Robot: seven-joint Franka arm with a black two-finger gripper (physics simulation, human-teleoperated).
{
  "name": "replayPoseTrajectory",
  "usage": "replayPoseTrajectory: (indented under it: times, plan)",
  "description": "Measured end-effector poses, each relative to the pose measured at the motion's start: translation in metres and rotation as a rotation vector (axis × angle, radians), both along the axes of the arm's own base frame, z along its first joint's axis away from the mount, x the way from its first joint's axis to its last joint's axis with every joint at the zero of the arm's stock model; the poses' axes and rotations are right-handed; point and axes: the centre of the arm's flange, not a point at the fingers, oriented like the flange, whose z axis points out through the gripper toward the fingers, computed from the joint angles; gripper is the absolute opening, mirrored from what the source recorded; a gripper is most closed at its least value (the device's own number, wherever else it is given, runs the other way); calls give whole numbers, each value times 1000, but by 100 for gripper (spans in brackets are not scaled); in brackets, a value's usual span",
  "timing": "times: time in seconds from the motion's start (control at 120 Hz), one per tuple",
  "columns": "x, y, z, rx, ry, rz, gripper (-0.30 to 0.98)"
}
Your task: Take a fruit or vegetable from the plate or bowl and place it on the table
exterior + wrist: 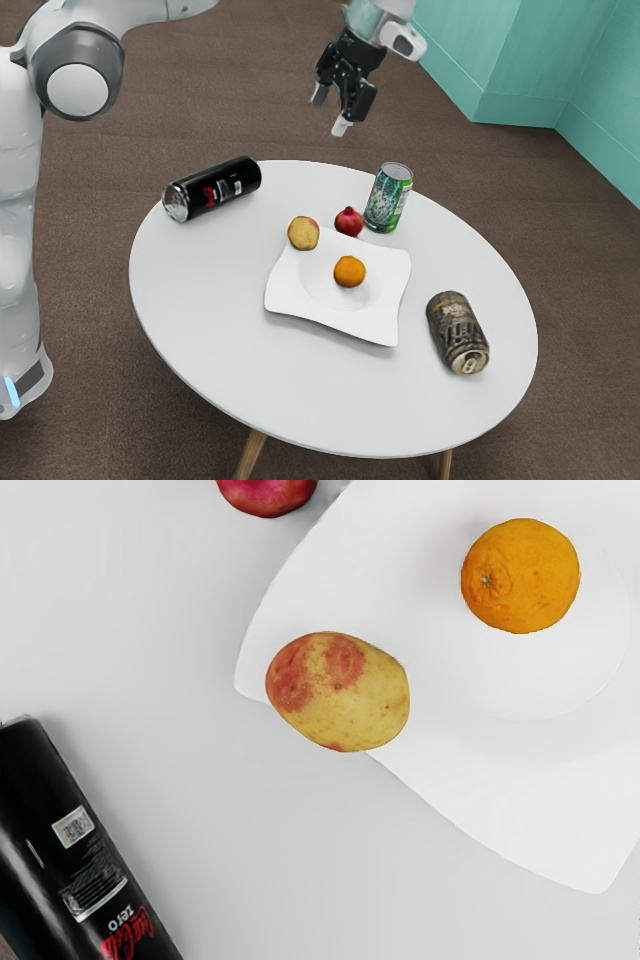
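My gripper (330, 111) is high above the table's far side, its fingers apart with nothing between them. A white square plate (382, 318) holds an orange (350, 271) in its round hollow; the wrist view shows the orange (521, 576) on the plate (480, 815) too. The yellow-red fruit (303, 233) lies at one plate corner, and from above this fruit (340, 692) overlaps the plate's edge. A red pomegranate (349, 221) is just beyond the plate's rim; part of the pomegranate (268, 492) appears in the wrist view.
On the round white table (200, 300), a black can (213, 189) lies toward the exterior view's left, also seen as a black can (70, 850) from above. A green can (388, 198) stands beside the pomegranate. A dark brown can (457, 332) lies toward the exterior view's right.
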Motion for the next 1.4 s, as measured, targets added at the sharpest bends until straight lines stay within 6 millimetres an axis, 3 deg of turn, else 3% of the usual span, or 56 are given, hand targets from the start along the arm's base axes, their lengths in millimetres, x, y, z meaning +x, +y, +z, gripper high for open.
replayPoseTrajectory:
  times: [0.267, 0.417, 0.467, 0.525, 0.608, 0.675, 0.792, 0.875, 0.958, 1.142, 1.225, 1.4]
  plan:
    - [15, 0, 17, 18, -164, 6, 69]
    - [-32, -16, 116, 29, -398, -16, 69]
    - [-40, -25, 132, 28, -441, -33, 69]
    - [-41, -37, 137, 23, -457, -55, 69]
    - [-29, -56, 124, 15, -437, -89, 69]
    - [-9, -59, 101, 17, -394, -94, 69]
    - [31, -18, 47, 34, -312, -19, 69]
    - [43, 8, 31, 42, -300, 24, 69]
    - [55, 17, 17, 46, -295, 37, 69]
    - [72, 34, -3, 42, -301, 63, 69]
    - [76, 29, -6, 42, -307, 53, 69]
    - [73, 12, -42, 31, -256, 23, 69]
